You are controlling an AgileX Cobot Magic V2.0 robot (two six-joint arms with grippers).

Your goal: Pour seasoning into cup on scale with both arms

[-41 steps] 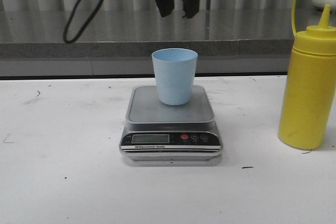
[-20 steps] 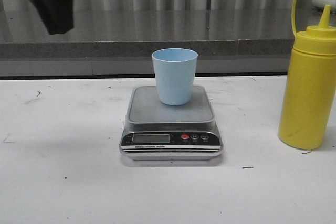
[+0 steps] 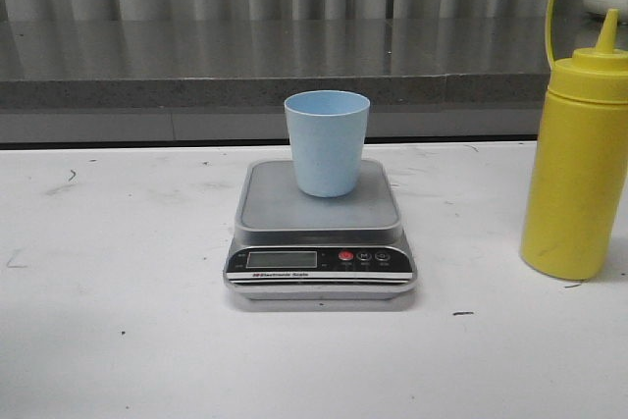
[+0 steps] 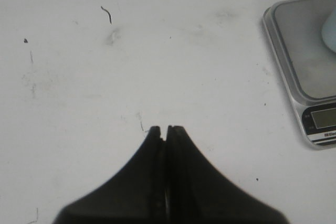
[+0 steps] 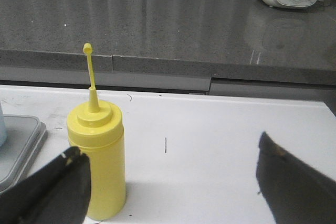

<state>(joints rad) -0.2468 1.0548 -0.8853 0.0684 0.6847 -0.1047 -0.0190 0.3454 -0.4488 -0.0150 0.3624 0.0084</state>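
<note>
**Cup on scale, bottle untouched**

The cup (image 3: 327, 142) is seen upright on the scale (image 3: 321, 233), mid-tabletop (image 3: 118, 340). The seasoning (image 3: 576, 169) is stood well to its right. The left hand (image 4: 165, 129) is pressed closed over bare tabletop; the right hand (image 5: 170, 174) is spread wide apart, the bottle beside one finger.

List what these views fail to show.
- Scale LCD reading: too small in the front view, cut off by the left wrist view's edge.
- Cup contents: hidden by its own wall.
- Seasoning level: opaque bottle.
- Both grippers: absent from the front view.
</note>
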